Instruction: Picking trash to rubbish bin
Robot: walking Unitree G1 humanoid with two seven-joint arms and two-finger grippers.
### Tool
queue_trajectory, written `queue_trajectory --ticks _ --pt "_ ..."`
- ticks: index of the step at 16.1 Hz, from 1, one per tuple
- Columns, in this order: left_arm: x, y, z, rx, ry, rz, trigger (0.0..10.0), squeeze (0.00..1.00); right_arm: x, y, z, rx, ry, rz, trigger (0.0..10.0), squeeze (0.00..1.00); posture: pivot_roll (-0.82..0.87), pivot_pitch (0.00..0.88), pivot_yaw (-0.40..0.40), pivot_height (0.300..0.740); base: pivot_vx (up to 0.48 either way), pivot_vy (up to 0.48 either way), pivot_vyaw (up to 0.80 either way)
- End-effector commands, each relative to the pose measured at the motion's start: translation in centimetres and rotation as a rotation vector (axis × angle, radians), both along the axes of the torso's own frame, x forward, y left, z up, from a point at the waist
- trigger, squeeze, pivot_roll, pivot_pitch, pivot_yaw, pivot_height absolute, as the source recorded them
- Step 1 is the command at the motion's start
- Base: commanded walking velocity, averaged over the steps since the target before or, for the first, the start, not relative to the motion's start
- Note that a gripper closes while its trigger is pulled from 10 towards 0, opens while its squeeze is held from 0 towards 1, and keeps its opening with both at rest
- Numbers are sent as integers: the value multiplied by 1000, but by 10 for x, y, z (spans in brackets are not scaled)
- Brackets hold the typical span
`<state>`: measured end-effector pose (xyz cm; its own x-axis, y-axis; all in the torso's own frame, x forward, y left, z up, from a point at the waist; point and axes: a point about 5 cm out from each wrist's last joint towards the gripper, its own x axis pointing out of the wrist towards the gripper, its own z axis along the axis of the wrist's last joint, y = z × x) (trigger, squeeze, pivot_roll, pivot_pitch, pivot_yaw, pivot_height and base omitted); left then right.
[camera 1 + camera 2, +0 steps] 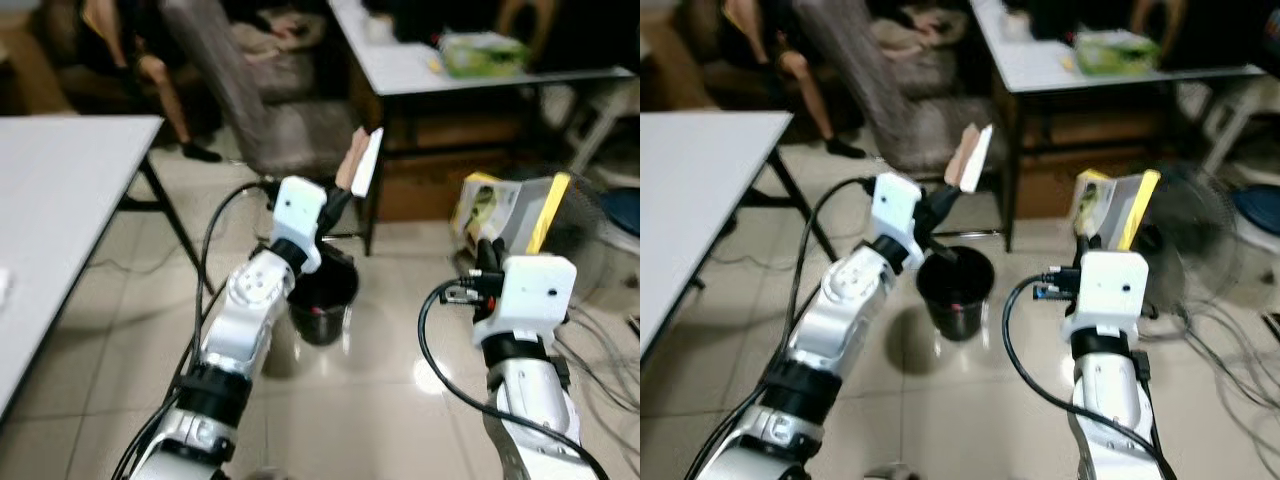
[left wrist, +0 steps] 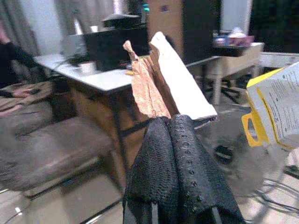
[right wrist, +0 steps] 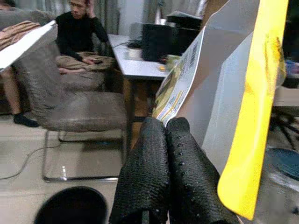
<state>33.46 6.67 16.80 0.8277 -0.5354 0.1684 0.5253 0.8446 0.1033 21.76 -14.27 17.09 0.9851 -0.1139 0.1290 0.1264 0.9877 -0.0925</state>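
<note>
Both jaws are pinching trash right now, fingers pressed tight on each piece. Largest thing around me is the grey-white table (image 1: 60,190) off to my left, then the second white table (image 1: 470,65) across the room with a green packet on top, and the padded grey chair (image 1: 260,110) between them. A person (image 3: 79,35) in dark clothes sits behind that chair.

Down on the glossy tiled floor (image 1: 380,400) stands the round black rubbish bin (image 1: 955,290), right in front of me and between my arms. My right gripper (image 1: 488,252) clamps the flattened yellow and white cardboard carton (image 1: 510,210), holding it upright, off to the right of the bin and not over it. My left gripper (image 1: 338,205) grips the smaller crumpled brown and white paper wrapper (image 1: 360,160), held up in the air, not yet over the bin's opening as far as I can judge.

So I reckon I'm nearly at the drop-off step. Next up, the left fingers need to get over the bin and part so the wrapper falls in, maybe after dipping a bit lower since it's light and could flutter past the rim. Then the carton needs swinging across over the bin; it's wide, so it probably wants to go in edge first.
</note>
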Motion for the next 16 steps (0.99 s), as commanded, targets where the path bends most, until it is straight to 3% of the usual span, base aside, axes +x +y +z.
queue_trajectory --ticks 1,16 --pt "1 6 -1 4 4 11 10000 0 0 4 3 6 -17 18 10000 0 36 119 24 740 480 0 0" --pt "0 7 -6 27 22 27 10000 0 -1 6 3 9 -17 26 10000 0 37 127 20 740 475 0 0"
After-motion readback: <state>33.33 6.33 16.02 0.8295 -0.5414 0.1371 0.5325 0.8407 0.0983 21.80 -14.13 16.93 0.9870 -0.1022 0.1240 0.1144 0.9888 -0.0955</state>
